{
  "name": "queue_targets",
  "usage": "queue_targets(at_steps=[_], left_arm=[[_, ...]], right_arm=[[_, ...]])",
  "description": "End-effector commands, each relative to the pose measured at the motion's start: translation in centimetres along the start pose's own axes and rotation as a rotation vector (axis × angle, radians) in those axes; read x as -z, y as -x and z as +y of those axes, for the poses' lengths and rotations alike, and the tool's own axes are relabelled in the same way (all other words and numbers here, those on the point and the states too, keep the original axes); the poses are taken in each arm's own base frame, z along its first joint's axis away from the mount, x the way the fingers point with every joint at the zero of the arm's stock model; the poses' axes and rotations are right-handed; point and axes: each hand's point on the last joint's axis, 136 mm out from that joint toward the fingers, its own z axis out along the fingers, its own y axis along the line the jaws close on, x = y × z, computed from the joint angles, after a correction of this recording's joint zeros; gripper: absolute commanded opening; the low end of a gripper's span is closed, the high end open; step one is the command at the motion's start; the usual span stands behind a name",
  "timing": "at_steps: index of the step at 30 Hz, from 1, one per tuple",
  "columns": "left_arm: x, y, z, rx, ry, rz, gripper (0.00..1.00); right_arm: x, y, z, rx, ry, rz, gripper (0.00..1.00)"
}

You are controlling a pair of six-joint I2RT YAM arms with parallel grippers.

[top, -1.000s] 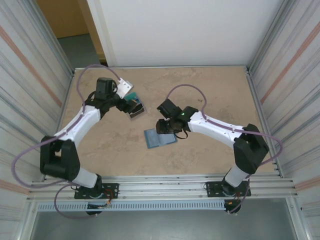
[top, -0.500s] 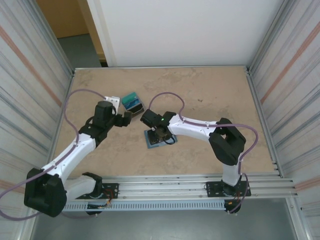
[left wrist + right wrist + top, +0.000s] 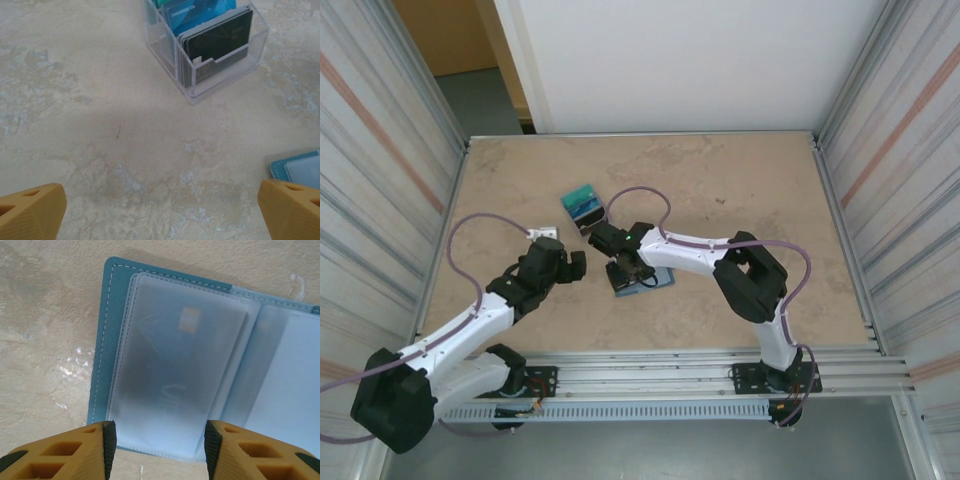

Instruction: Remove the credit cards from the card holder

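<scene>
The card holder [image 3: 107,340] is a slate-blue wallet lying open on the table, with frosted clear sleeves inside. A dark credit card with a gold chip [image 3: 190,320] sits in its left sleeve. My right gripper [image 3: 160,440] hovers open just above that panel's near edge, nothing between its fingers. From above, the right gripper [image 3: 620,266] covers the card holder's [image 3: 655,281] left part. More credit cards [image 3: 215,37], teal, blue and dark, stand in a clear box. My left gripper [image 3: 160,210] is wide open over bare table, short of the box, and it [image 3: 572,266] sits left of the wallet.
The clear plastic box [image 3: 584,207] stands behind the wallet, slightly left. A corner of the wallet [image 3: 300,167] shows beside the left gripper's right finger [image 3: 290,207]. Metal walls close in the table on the left and right sides.
The left arm has drawn back from the card box toward the near left. The right gripper has slid left over the wallet, and its jaws have widened a little.
</scene>
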Motion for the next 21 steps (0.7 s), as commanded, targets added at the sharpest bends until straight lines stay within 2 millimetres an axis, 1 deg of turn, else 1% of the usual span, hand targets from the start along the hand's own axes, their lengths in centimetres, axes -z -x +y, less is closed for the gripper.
queue_targets(at_steps=[1, 6, 9, 12, 14, 18, 21], left_arm=[[0.0, 0.0, 0.8, 0.051, 0.046, -0.017, 0.98], [-0.2, -0.4, 1.0, 0.051, 0.063, 0.007, 0.99], [-0.3, -0.6, 1.0, 0.057, 0.061, 0.011, 0.99], [-0.5, -0.8, 1.0, 0.060, 0.061, 0.016, 0.99], [-0.5, -0.7, 0.8, 0.059, 0.058, 0.016, 0.99], [-0.5, -0.5, 0.7, 0.051, 0.057, 0.018, 0.99], [-0.5, -0.4, 0.6, 0.043, 0.054, 0.017, 0.99]], right_arm=[[-0.4, -0.1, 0.2, 0.030, -0.017, 0.022, 0.55], [-0.8, 0.1, 1.1, 0.019, 0.023, 0.026, 0.61], [-1.2, -0.1, 1.0, 0.018, 0.019, 0.036, 0.65], [-1.8, -0.5, 0.7, 0.019, 0.006, 0.055, 0.65], [-2.1, -0.7, 0.5, 0.018, -0.003, 0.065, 0.65], [-2.5, -1.0, 0.0, -0.002, -0.006, 0.079, 0.60], [-2.4, -0.9, 0.3, -0.018, 0.033, 0.074, 0.55]])
